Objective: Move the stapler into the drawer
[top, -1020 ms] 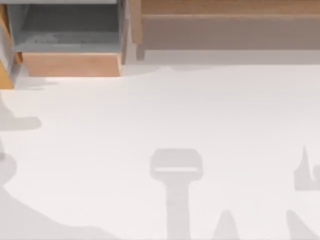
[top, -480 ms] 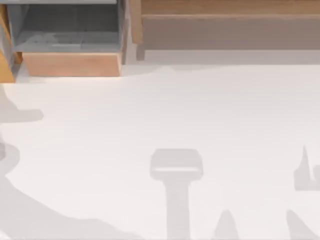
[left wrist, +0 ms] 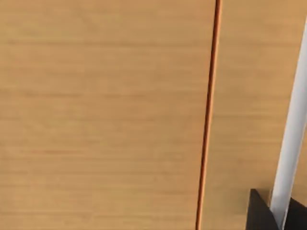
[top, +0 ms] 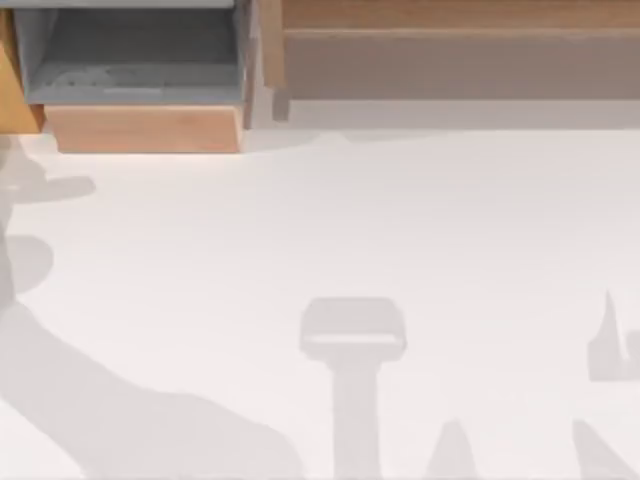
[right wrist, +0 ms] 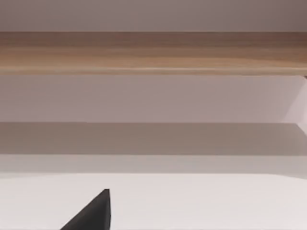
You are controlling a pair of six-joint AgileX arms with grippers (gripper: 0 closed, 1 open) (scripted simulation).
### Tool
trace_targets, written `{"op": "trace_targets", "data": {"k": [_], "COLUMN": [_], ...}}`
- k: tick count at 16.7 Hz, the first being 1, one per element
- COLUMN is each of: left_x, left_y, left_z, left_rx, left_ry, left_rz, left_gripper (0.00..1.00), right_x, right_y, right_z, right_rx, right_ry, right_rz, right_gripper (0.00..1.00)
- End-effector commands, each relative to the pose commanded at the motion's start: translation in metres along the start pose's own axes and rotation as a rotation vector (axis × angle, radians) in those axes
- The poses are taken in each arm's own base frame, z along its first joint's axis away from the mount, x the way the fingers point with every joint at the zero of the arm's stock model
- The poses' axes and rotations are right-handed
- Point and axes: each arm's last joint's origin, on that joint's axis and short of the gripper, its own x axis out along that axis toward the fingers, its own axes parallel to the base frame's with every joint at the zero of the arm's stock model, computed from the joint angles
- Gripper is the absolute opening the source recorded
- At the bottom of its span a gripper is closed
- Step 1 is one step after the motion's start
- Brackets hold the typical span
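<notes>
The drawer [top: 145,128] stands pulled out at the table's back left, with grey inner walls and floor behind a light tan front panel. No blue shows inside it, and the stapler is out of view. In the left wrist view, a dark fingertip [left wrist: 259,213] of my left gripper sits very close to a tan wooden surface [left wrist: 105,115] with a thin orange seam. In the right wrist view, a dark fingertip [right wrist: 93,213] of my right gripper hangs over the white table, facing the shelf.
A long wooden shelf [top: 450,50] with a brownish-grey recess runs along the back right, also seen as a wooden shelf [right wrist: 153,52] in the right wrist view. Grey arm shadows lie on the white table [top: 350,220] at its left and front.
The shadow at the table's left has spread rightward along the front edge. Its upper blob has crept toward the drawer. The right-hand shadows have not moved.
</notes>
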Motion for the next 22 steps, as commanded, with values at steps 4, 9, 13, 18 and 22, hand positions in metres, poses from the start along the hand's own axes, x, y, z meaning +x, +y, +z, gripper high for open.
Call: {"op": "trace_targets", "data": {"k": [4, 9, 13, 18, 22], "left_x": [0.0064, 0.0064, 0.0064, 0.0064, 0.0064], "left_y": [0.0007, 0.0007, 0.0007, 0.0007, 0.0007], "left_z": [0.0009, 0.0009, 0.0009, 0.0009, 0.0009], "left_rx": [-0.001, -0.001, -0.001, -0.001, -0.001], "left_ry": [-0.001, -0.001, -0.001, -0.001, -0.001], "left_rz": [0.000, 0.000, 0.000, 0.000, 0.000], "left_gripper": [0.00, 0.23, 0.53, 0.90, 1.00], "right_x": [0.0000, 0.0000, 0.0000, 0.0000, 0.0000], "right_y": [0.0000, 0.0000, 0.0000, 0.0000, 0.0000], "right_z": [0.0000, 0.0000, 0.0000, 0.0000, 0.0000], "right_rx": [0.000, 0.000, 0.000, 0.000, 0.000], "right_ry": [0.000, 0.000, 0.000, 0.000, 0.000], "right_rz": [0.000, 0.000, 0.000, 0.000, 0.000], "right_gripper": [1.00, 1.00, 1.00, 1.00, 1.00]}}
